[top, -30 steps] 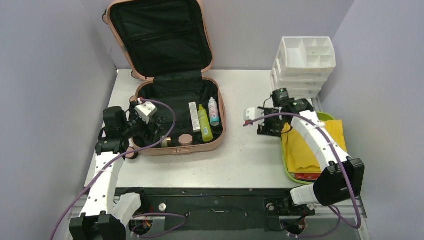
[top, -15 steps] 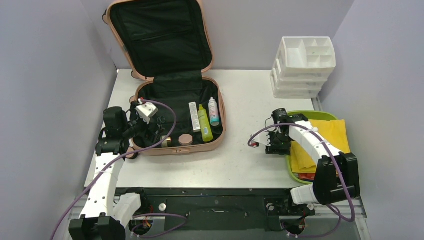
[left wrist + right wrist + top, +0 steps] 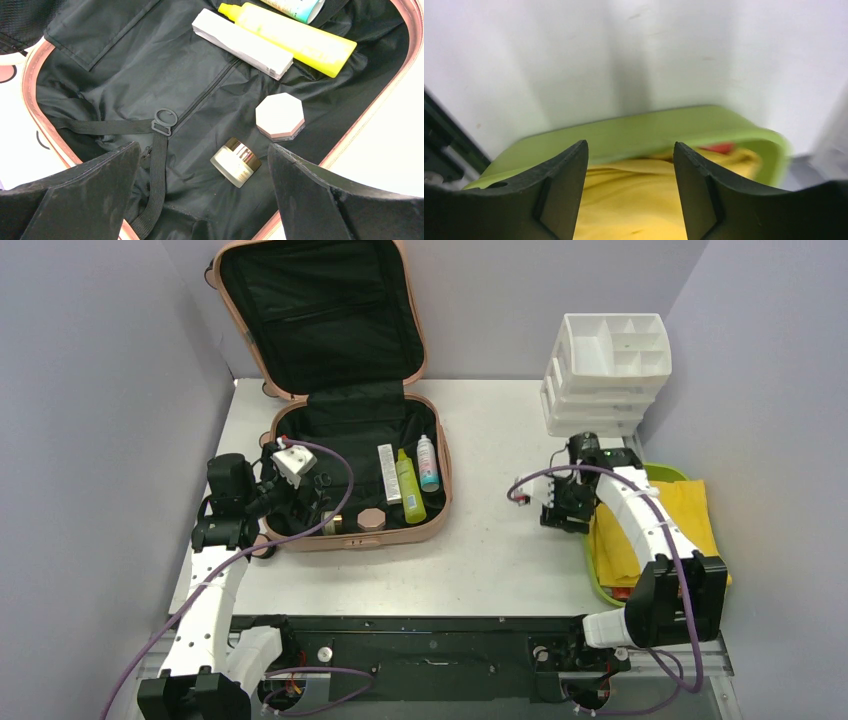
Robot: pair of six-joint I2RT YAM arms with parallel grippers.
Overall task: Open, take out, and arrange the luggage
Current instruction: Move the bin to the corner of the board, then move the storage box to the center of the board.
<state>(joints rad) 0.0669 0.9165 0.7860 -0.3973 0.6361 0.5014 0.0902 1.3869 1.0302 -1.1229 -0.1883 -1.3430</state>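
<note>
**Kim:** Which step are you on?

**Me:** Take-out. The suitcase [image 3: 350, 538] lies open on the left half of the table [image 3: 500, 550], with its lid stood up at the far end. There are things in the lower half, so I'd say unpacking is partway at best.

**Kim:** Grippers?

**Me:** The left gripper [image 3: 202, 147] hangs over the near end of the case, fingers spread wide with nothing between them. The right gripper [image 3: 630, 150] is at the left edge of the green tray [image 3: 649, 132], fingers apart and empty. A yellow cloth [image 3: 634, 200] lies in that tray.

**Kim:** What's under the left one?

**Me:** Nearest is a small jar [image 3: 236, 162] on the black lining. Just beyond it, not touching, is an eight-sided box [image 3: 280, 115]. Further in is a long white carton [image 3: 242, 44] with a yellow bottle [image 3: 295, 37] right against it.

**Kim:** Next move?

**Me:** My call is the jar. I'd come straight down and close across its sides. The strap ring [image 3: 165, 120] sits near on the left, so I need to keep that finger off it. The white organizer [image 3: 610, 360] is far right at the back, well apart from the case. I'd probably set the jar mid-table for the right arm.
</note>
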